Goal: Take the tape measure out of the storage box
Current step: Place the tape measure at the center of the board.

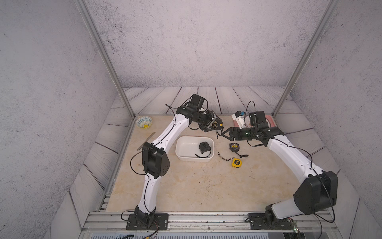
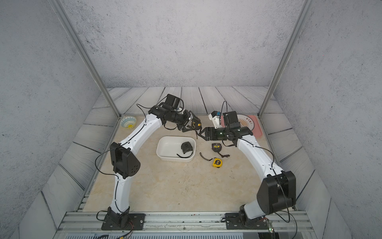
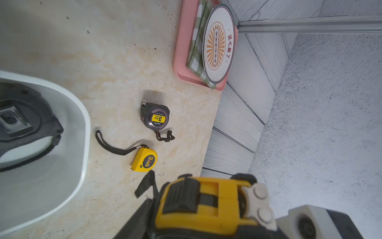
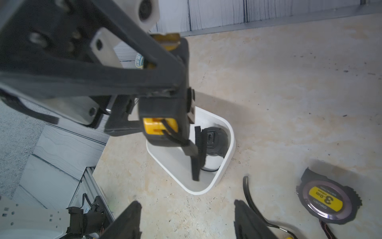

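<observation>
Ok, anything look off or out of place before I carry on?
Nothing looks spilled or damaged. The left gripper holds a yellow-and-black tape measure in the air, its strap dangling just ahead of the open right gripper. A black tape measure is still in the storage box.

Left arm (image 1: 165, 132), left of frame in both top views: link shells were smooth, white, tapering; small dark screw holes ran along them; black elbow housing (image 1: 156, 161) bore a cluster of round holes; a thin black cable (image 1: 131, 162) bowed out beside it. Right arm (image 1: 289, 153), right of frame: same white shells; bulkier black elbow housing (image 1: 316, 192); green light (image 1: 247, 133) showed on the black wrist. Base plates (image 1: 147, 221) were flat, black, silver-screwed. Right gripper (image 4: 187, 204) had black wedge-shaped fingers (image 4: 248, 221).
</observation>
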`<state>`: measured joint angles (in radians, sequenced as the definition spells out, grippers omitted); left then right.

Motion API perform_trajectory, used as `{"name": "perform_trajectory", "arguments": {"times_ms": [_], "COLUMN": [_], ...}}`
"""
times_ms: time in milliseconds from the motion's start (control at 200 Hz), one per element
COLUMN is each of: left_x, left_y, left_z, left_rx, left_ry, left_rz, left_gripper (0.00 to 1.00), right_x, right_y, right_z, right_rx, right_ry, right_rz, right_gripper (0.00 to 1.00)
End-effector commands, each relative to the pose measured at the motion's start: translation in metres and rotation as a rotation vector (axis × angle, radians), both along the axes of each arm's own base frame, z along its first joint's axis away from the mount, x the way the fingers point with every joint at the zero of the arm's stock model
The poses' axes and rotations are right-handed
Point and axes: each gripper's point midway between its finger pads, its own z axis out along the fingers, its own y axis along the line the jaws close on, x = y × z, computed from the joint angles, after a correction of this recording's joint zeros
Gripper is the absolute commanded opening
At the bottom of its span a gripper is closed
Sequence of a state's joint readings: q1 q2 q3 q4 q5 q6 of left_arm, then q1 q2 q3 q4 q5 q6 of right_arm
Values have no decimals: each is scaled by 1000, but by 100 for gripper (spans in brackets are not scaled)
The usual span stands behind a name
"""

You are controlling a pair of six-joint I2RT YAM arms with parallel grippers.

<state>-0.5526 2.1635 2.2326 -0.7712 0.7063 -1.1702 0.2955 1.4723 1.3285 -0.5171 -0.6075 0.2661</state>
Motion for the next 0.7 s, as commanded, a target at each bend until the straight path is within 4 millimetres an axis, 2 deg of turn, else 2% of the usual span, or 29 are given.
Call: {"name": "perform_trajectory", "arguments": {"times_ms": [0, 245, 460, 691], "left_x": [-3, -7, -16, -22], "left_y": [-11, -18, -25, -26], "left_z": [24, 32, 29, 32], "left_rx": [-95, -128, -147, -161], "left_ry": [0, 19, 42, 39], "left_rz": [-5, -11, -30, -41], "left_gripper": [0, 0, 0, 0], "right_x": [-1, 7, 18, 29], "right_y": [4, 9, 12, 13], "right_z": [29, 35, 42, 40], "right_rx": [3, 10, 10, 0], "right_ry": [-113, -160, -183, -194], "right_rz": [18, 14, 10, -2], "right_gripper": [73, 73, 73, 73]}}
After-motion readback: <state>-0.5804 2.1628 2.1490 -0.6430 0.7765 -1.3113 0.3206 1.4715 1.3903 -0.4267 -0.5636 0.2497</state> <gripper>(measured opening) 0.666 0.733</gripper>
